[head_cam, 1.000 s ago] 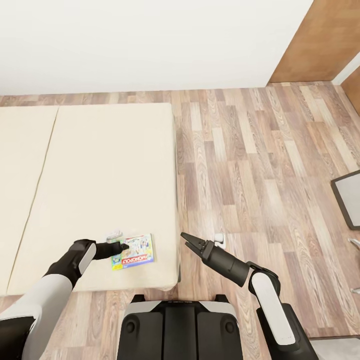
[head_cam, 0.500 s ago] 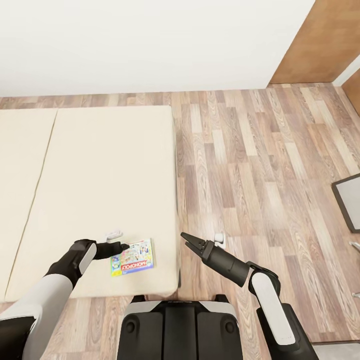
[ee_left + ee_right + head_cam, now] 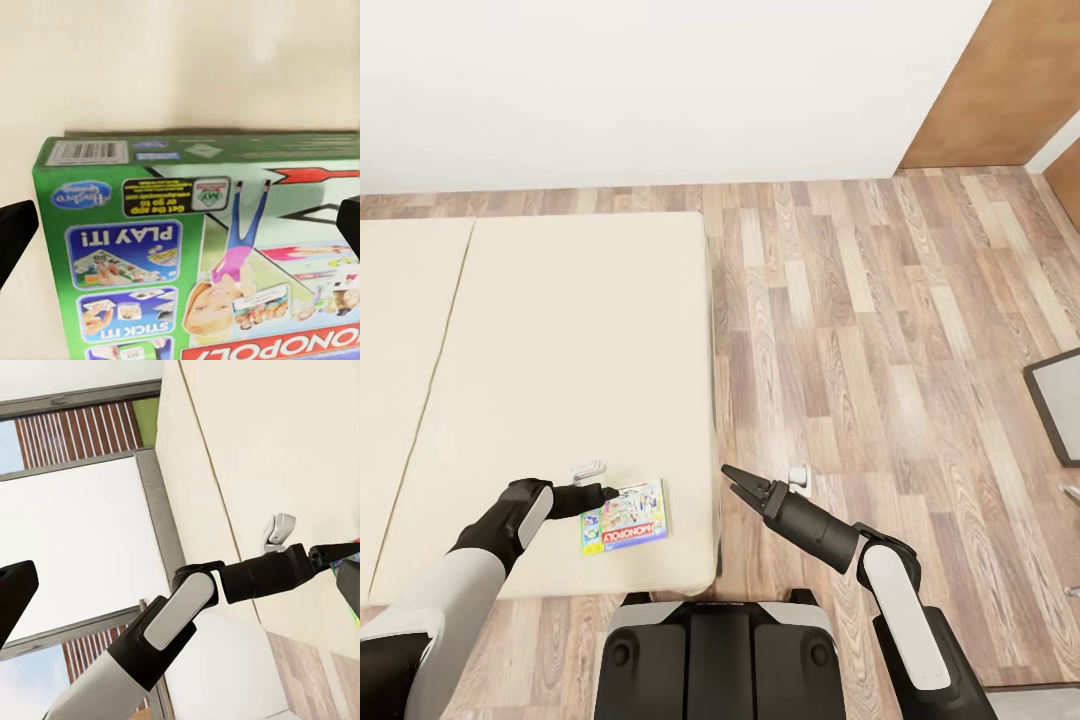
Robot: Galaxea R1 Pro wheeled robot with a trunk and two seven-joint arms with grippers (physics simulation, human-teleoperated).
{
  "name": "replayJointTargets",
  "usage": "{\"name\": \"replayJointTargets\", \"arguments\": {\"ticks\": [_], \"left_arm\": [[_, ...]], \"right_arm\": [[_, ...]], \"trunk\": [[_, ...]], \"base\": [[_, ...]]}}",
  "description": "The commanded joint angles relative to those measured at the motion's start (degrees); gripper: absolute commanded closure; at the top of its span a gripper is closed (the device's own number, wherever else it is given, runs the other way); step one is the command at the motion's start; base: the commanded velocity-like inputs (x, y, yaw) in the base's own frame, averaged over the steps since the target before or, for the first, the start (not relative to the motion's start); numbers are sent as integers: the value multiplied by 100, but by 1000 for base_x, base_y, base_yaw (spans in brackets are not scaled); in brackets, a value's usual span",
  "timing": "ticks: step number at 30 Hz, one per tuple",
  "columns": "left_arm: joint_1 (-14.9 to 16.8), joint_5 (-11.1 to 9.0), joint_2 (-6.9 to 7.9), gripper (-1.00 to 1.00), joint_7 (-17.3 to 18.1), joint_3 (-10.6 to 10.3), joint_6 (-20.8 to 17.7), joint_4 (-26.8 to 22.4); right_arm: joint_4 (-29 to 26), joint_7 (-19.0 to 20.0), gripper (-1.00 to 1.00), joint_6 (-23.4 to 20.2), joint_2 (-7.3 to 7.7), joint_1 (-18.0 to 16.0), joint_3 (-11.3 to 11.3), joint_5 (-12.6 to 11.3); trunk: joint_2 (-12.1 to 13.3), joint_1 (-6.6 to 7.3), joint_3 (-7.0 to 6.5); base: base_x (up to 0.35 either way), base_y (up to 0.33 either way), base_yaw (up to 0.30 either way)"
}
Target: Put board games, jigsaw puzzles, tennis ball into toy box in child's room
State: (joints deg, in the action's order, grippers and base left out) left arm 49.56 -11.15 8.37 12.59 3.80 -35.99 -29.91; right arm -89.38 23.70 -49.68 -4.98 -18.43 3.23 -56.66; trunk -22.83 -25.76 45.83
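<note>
- A Monopoly board game [image 3: 626,515] lies flat on the bed [image 3: 540,380], near the bed's near right corner; its green-edged cover [image 3: 202,255] is printed with cartoon figures and a barcode.
- The left gripper [image 3: 610,491] sits low over the bed at the game's left far corner, its tips at the box edge; whether they touch it cannot be told.
- In the left wrist view the two dark fingertips [image 3: 15,232] stand wide apart, one just outside the box's left edge, the other over the box, so the jaws are released and grasp nothing.
- A small white object [image 3: 588,468] rests on the sheet just beyond the left gripper.
- The right gripper [image 3: 736,482] hangs over the wood-plank floor [image 3: 860,330] just right of the bed's edge, jaws spread, nothing between them.
- A white wall [image 3: 660,90] runs along the far side, with a brown wooden door [image 3: 1000,90] at the far right.
</note>
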Motion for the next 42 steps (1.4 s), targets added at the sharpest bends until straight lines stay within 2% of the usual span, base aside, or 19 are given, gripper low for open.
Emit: {"name": "replayJointTargets", "arguments": {"ticks": [1, 42], "left_arm": [[1, -10, -2, -100, 15, 25, -40, -6], [1, -9, -11, -100, 15, 25, -40, -7]], "right_arm": [[-1, 19, -100, -24, -3, -2, -7, 14], [-1, 20, -100, -33, -3, -2, -7, 14]], "trunk": [[-9, -3, 6], [-9, -3, 34]], "base": [[-44, 0, 0], [-21, 3, 0]]}}
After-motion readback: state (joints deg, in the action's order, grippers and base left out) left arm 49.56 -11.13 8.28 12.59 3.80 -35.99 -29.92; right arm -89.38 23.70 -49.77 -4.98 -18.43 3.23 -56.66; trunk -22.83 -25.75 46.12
